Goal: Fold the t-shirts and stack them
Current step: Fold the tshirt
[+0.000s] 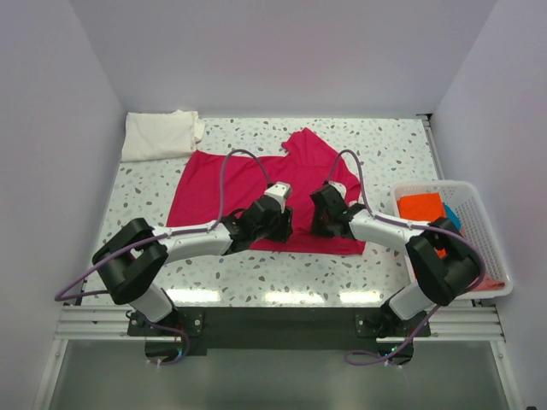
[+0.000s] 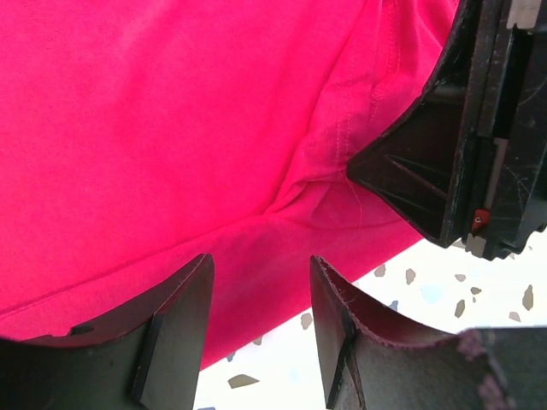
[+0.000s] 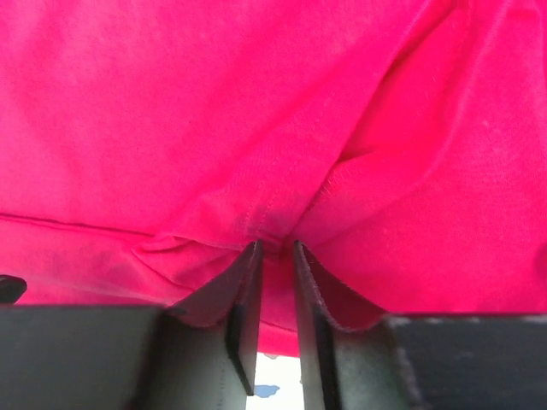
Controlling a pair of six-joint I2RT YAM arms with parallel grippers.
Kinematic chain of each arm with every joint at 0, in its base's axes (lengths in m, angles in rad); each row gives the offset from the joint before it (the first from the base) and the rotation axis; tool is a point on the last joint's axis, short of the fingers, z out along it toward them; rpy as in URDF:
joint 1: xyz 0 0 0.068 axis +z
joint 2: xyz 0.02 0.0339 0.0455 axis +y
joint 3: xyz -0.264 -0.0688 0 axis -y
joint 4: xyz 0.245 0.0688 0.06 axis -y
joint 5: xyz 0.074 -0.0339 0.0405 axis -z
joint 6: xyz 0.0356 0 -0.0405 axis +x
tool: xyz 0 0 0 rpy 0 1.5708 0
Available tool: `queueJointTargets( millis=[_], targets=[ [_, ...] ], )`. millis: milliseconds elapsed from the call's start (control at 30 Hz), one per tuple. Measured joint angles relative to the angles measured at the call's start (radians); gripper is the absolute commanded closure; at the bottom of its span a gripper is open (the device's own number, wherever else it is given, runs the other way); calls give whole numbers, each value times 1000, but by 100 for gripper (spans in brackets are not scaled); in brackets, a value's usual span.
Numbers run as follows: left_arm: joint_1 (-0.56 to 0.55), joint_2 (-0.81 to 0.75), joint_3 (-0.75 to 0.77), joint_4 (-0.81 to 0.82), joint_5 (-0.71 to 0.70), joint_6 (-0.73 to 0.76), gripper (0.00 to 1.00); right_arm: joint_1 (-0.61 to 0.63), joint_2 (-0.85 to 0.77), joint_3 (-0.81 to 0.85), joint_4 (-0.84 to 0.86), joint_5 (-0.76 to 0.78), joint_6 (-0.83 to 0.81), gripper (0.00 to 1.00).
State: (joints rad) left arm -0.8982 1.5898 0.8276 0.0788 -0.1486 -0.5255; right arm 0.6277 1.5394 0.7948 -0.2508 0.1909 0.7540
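2 grippers work the near side edge of the red shirt [image 1: 231, 184], low in the middle of the overhead view and close beside each other. The right gripper [image 3: 276, 248] has its fingers pressed almost together, and a small ridge of fabric seems to be pinched at their tips, though the gap is too narrow to be sure how much cloth they hold. The left gripper [image 2: 261, 273] is spread, with the side edge and a strip of speckled table [image 1: 402, 149] showing between its fingers, so it grips nothing yet.

For a good fold, I judge that the left one should drop until both fingers straddle the side edge, then close on the edge itself, not on the loose pucker just past it. Both holds should then rise evenly and carry the near side edge toward the far one. Because the 2 holds sit so close, the lower-left corner of the shirt may drag, so a low, slow carry looks wise.

Past the grippers the shirt lies spread flat, with 1 sleeve pointing toward the top centre. At the right edge a white basket [image 1: 491, 248] holds an orange shirt [image 1: 420, 207] and a blue shirt [image 1: 452, 219]. In the upper left a cream shirt [image 1: 158, 135] lies folded, touching the red one's far corner.
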Motion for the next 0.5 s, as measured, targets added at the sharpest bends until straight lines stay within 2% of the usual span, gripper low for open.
queueJointTargets(
  millis=[67, 167, 500],
  targets=[
    [0, -2, 0, -3, -6, 1, 47, 0, 10, 13, 1, 0, 2, 86],
    [0, -7, 0, -9, -14, 12, 47, 0, 19, 32, 2, 1, 5, 92],
    [0, -13, 0, -27, -31, 18, 47, 0, 69, 103, 1, 3, -13, 99]
  ],
)
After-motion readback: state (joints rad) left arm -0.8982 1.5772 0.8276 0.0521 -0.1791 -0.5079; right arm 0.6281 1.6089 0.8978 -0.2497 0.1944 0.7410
